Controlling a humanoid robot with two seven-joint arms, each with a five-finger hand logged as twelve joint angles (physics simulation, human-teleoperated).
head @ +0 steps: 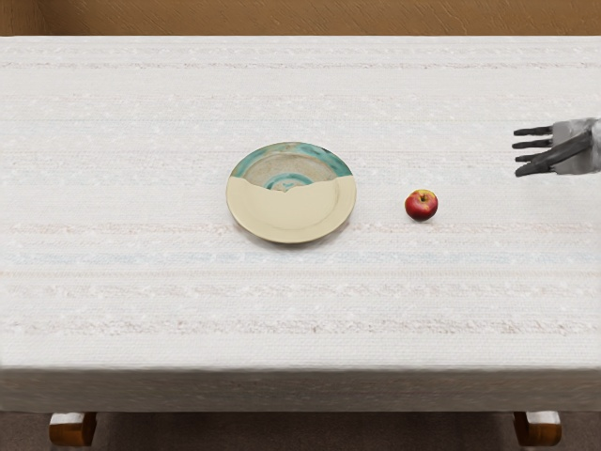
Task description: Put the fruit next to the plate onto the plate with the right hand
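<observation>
A small red apple (422,204) lies on the white tablecloth, a short way right of the plate (291,211). The plate is round, cream at the front and teal-green at the back, and nothing lies on it. My right hand (533,150) reaches in from the right edge, well to the right of the apple and slightly farther back. Its dark fingers are spread and point left, holding nothing. The left arm is out of view.
The table (141,310) is covered by a white woven cloth and spans the whole view. Its front edge runs along the bottom, with wooden feet (71,428) showing below. A brown wall lies behind the far edge.
</observation>
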